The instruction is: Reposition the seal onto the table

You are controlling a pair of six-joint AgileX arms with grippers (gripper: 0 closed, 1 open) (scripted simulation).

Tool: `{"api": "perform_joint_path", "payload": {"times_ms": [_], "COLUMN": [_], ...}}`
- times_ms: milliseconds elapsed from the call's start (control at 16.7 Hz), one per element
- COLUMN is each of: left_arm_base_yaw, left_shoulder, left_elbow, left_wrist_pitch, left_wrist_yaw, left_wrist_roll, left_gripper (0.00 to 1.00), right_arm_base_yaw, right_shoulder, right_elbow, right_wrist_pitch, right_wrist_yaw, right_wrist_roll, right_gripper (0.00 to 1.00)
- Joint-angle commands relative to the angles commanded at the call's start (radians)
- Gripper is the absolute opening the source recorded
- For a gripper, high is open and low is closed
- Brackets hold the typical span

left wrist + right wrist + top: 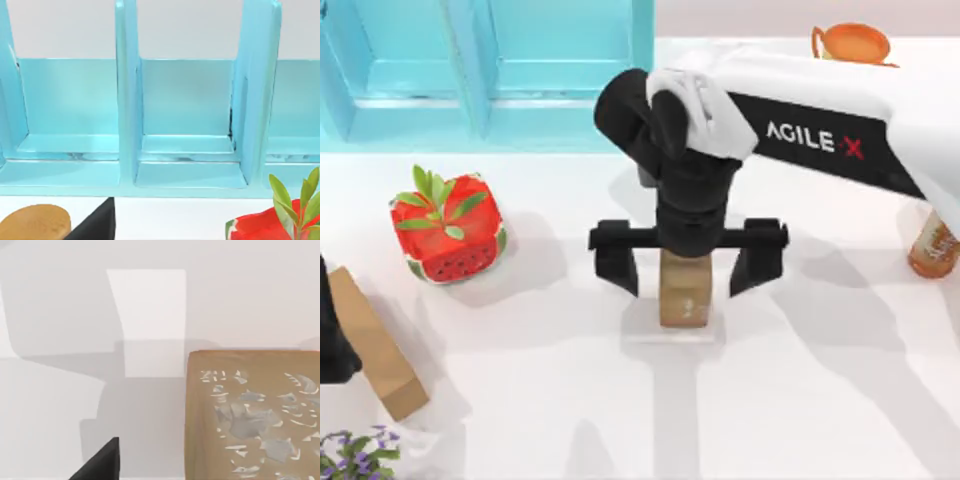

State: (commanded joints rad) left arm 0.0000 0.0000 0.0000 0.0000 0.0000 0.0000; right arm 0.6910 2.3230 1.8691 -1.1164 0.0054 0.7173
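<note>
- Seal point(682, 296) stands on the white table point(800, 400), to the right of the watermelon cube point(448, 228), whitish mark showing on one face.
- Right gripper point(687, 270) hangs over the seal, fingers spread wide on either side, not touching it.
- Left arm point(334, 335) sits below the watermelon cube, beside the cardboard slab point(375, 345); its fingers' state cannot be told.

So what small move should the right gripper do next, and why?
Probably lift straight up and away. The right gripper is open, its fingers apart on either side of the seal, which already seems to rest on the table. The left arm stays parked at the table's left edge.
</note>
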Motion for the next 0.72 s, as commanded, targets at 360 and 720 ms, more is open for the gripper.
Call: {"api": "perform_joint_path", "payload": {"times_ms": [360,720], "left_arm_base_yaw": [0.0,0.0], "left_shoulder": [0.0,0.0], "left_elbow": [0.0,0.0], "left_wrist_pitch": [0.0,0.0], "left_wrist_yaw": [0.0,0.0], "left_wrist_roll": [0.0,0.0], "left_gripper": [1.0,1.0], "right_arm_base_yaw": [0.002,0.001], "right_shoulder": [0.045,0.096], "right_elbow": [0.243,0.594], "right_wrist_pitch": [-0.202,-0.502], "right_wrist_yaw": [0.0,0.002], "right_wrist_roll": [0.004,0.001], "right_gripper": [1.0,1.0]}}
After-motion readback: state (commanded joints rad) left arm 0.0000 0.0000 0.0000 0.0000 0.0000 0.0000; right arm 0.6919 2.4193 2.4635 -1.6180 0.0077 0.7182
